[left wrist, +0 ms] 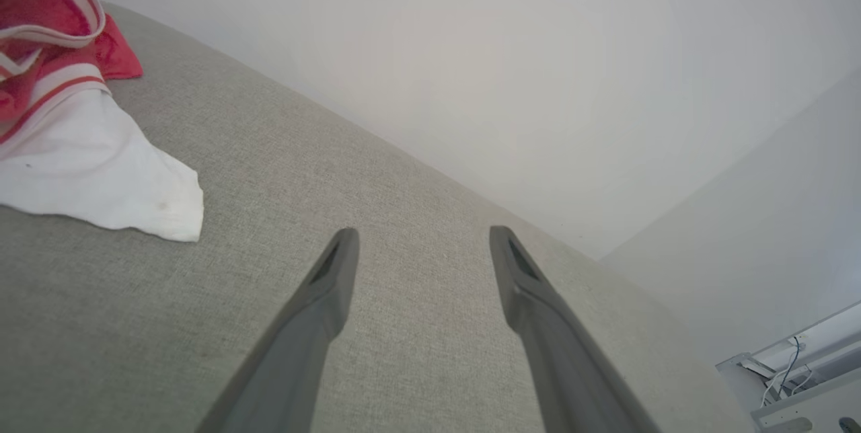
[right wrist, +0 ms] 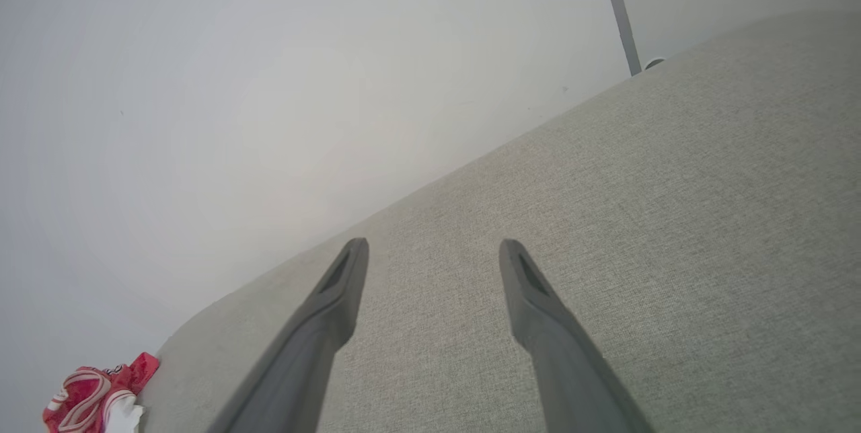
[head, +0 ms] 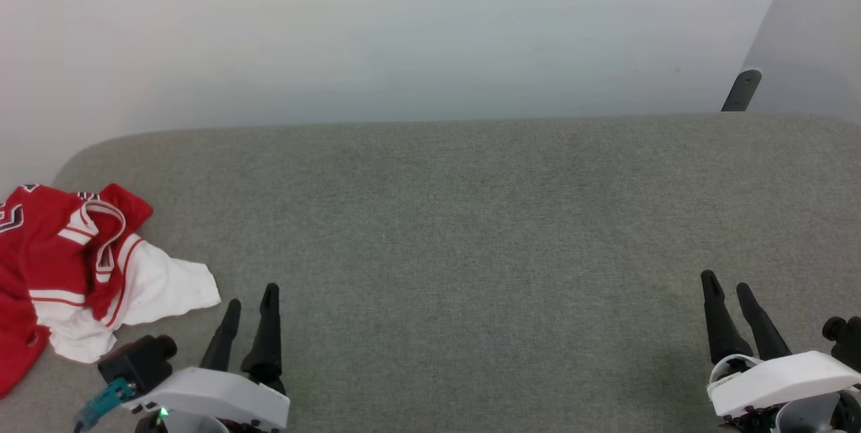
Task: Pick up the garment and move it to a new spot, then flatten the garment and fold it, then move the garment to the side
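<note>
The garment [head: 81, 265], a crumpled red-and-white jersey, lay at the grey worktop's [head: 471, 231] nine o'clock edge near the left tool [head: 252, 294], which like the right tool [head: 725, 281] stood wide open and empty, so the left would best reach toward ten o'clock and pinch a thick fold.

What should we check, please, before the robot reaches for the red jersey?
1. The left gripper open, holding nothing: ok.
2. The right gripper open, holding nothing: ok.
3. The garment apart from both grippers, nearer the left: ok.
4. It lies flat: not ok, crumpled.
5. The grey surface has bare room for a new spot: ok.
</note>
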Robot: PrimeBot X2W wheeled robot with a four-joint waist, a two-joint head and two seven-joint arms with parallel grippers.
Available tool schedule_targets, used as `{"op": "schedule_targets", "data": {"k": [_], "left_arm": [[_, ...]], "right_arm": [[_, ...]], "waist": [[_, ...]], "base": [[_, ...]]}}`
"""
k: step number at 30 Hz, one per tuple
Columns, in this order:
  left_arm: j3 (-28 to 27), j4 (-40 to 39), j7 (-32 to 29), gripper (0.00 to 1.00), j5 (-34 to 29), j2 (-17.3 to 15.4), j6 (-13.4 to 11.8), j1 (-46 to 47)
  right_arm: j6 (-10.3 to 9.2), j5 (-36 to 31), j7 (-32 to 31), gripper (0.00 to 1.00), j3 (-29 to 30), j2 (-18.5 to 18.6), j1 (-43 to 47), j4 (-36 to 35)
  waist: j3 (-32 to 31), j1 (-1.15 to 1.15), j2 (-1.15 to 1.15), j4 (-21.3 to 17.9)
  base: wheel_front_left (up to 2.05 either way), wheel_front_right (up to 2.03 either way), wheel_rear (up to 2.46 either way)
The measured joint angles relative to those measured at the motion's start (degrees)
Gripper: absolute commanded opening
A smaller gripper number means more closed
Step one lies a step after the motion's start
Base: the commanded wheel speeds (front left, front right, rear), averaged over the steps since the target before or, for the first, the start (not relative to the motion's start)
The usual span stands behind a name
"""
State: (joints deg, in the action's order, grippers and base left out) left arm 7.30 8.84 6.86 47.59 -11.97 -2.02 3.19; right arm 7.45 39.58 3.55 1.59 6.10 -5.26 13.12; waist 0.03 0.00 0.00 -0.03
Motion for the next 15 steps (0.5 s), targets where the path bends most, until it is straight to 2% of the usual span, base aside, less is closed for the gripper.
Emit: {"op": "schedule_targets", "data": {"k": [15], "left_arm": [[-0.5, -2.0, 2.3, 1.0, -9.3, -0.2, 0.1, -1.3]], "right_arm": [[0.01, -8.6, 1.5, 1.0, 0.1, 0.9, 0.0, -1.3]], "waist": [[-0.4, 0.0, 0.0, 0.1]], "base": [[0.0, 0.0, 0.0]]}}
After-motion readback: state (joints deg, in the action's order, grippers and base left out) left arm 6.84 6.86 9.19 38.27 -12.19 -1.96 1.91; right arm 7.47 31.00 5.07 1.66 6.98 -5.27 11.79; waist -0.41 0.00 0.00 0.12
